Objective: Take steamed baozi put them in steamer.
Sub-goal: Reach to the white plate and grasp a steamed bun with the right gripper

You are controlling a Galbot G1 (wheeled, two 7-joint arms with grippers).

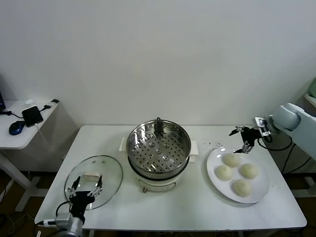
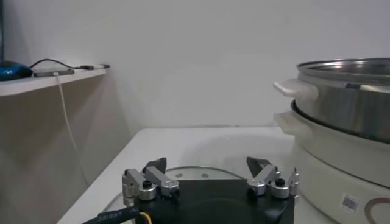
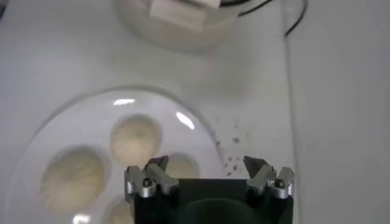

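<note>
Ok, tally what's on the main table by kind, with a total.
Steamed baozi: 4, all on the plate
Plate: 1
Steamer: 1
Glass lid: 1
Total: 7
Right gripper open above the plate; left gripper open over the lid.

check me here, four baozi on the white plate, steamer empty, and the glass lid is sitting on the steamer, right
Not quite. The glass lid lies flat on the table to the robot's left of the steamer, as the head view shows. The four baozi on the white plate and the empty steamer are right.
</note>
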